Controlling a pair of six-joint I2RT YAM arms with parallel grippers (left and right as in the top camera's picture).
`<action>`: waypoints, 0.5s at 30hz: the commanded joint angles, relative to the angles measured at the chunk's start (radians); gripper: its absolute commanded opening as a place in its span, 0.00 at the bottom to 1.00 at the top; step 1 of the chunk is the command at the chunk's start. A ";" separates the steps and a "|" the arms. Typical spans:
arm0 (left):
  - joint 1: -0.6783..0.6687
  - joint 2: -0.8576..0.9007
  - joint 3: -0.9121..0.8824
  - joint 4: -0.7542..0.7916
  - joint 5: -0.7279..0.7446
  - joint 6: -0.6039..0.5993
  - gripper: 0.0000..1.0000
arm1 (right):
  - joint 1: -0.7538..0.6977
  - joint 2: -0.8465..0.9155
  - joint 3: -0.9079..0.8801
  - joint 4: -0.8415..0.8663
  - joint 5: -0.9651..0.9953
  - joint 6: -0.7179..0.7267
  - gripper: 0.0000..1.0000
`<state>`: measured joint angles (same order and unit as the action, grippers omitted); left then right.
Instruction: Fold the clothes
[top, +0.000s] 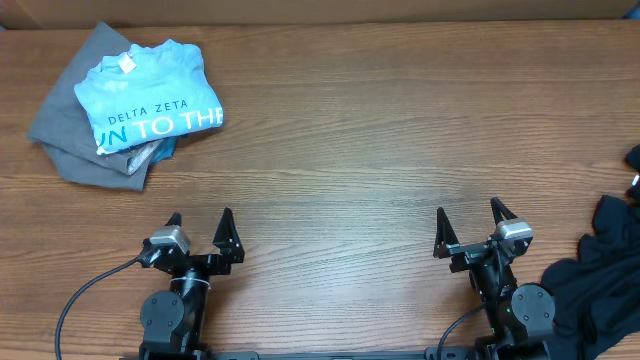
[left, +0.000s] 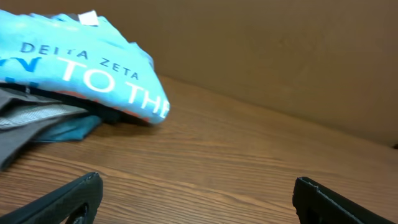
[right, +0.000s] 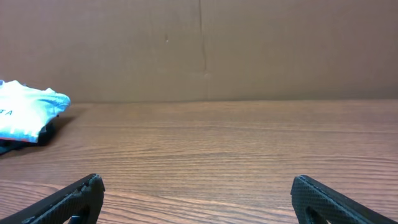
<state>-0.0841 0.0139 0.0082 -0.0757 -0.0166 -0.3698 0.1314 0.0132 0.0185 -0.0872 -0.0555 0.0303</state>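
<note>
Crumpled black T-shirt (top: 598, 275) at the right edge of the table (top: 340, 150), both grippers empty.
The shirt is a shapeless heap just beside the right gripper (top: 468, 218), partly out of view, so its long axis and heading cannot be told. The left gripper (top: 200, 225) and the right one both stand spread wide, grasping nothing.
</note>
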 joint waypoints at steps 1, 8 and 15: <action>0.005 -0.009 -0.003 0.005 0.053 -0.067 1.00 | -0.003 -0.007 -0.010 0.010 -0.017 0.007 1.00; 0.005 -0.009 -0.003 0.010 0.097 -0.080 1.00 | -0.003 -0.007 -0.010 0.023 -0.154 0.115 1.00; 0.005 -0.008 0.090 -0.067 0.169 -0.065 1.00 | -0.003 -0.005 0.012 0.005 -0.302 0.309 1.00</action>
<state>-0.0841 0.0139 0.0204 -0.0929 0.0948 -0.4377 0.1314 0.0132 0.0185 -0.0673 -0.2497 0.2260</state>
